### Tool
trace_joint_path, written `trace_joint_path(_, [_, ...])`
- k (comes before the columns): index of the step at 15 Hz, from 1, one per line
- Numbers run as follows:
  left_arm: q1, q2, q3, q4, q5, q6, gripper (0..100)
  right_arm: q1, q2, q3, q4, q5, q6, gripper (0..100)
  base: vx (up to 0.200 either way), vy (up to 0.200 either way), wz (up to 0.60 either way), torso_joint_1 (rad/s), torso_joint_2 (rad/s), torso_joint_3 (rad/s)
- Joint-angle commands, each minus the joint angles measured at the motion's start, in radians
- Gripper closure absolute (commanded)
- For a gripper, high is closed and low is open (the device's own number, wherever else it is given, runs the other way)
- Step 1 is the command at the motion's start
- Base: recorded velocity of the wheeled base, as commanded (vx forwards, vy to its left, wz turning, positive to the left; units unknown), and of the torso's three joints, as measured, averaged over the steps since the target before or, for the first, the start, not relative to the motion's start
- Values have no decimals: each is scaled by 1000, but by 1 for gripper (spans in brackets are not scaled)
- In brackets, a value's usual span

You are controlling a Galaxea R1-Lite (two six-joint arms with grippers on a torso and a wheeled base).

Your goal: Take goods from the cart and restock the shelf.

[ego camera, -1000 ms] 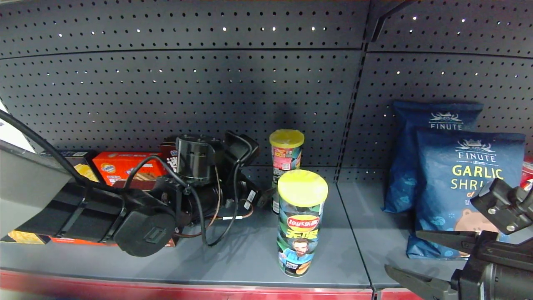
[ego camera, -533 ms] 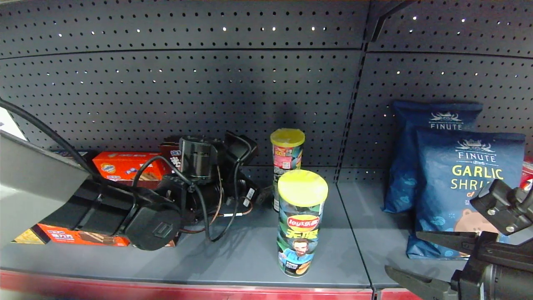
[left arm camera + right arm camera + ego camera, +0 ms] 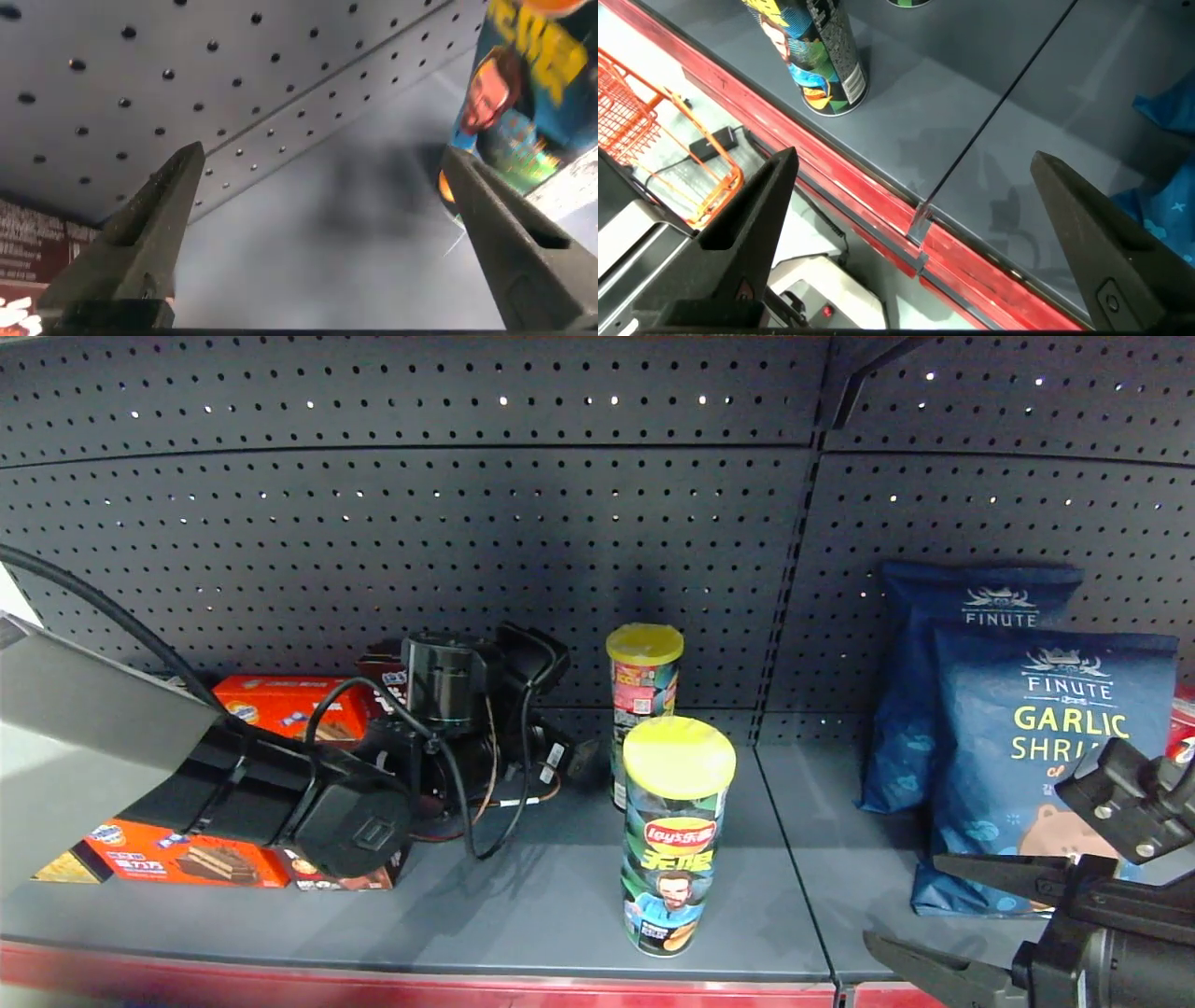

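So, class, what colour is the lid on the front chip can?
Yellow; the lid shows best in the head view.

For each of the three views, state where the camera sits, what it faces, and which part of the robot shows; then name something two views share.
Head view: on the head, facing forward and down at the shelf; the left arm and right gripper show.
Left wrist view: on the left wrist, facing the perforated back panel; the open left gripper shows.
Right wrist view: on the right wrist, facing down over the shelf's red front edge; the open right gripper shows.
Shared: the head and right wrist views both show the front chip can.
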Motion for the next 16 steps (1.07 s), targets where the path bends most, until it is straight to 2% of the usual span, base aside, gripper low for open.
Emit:
trace_joint_path(1, [-4, -70, 58, 0, 4, 3, 0, 3, 7, -3, 2, -3, -2, 0, 0, 0, 0, 0, 0, 0])
trace_joint_path(4, [-15, -158, 147, 1, 20, 6, 0, 12, 50, -26, 2, -11, -6, 0, 0, 0, 0, 0, 0, 0])
trace_joint_path(7, [-27, -241, 222, 4, 52, 6, 0, 16, 161, -13, -42, -103, 6, 0, 0, 0, 0, 0, 0, 0])
trace_joint_path(11, [-30, -293, 257, 11, 55, 18, 0, 13, 268, -3, -82, -160, 0, 0, 0, 0, 0, 0, 0, 0])
trace_joint_path(14, [-70, -327, 277, 12, 72, 17, 0, 9, 326, -46, -78, -174, 1, 0, 0, 0, 0, 0, 0, 0])
trace_joint_path(16, [-73, -333, 296, 11, 72, 17, 0, 9, 380, -86, -85, -207, 6, 0, 0, 0, 0, 0, 0, 0])
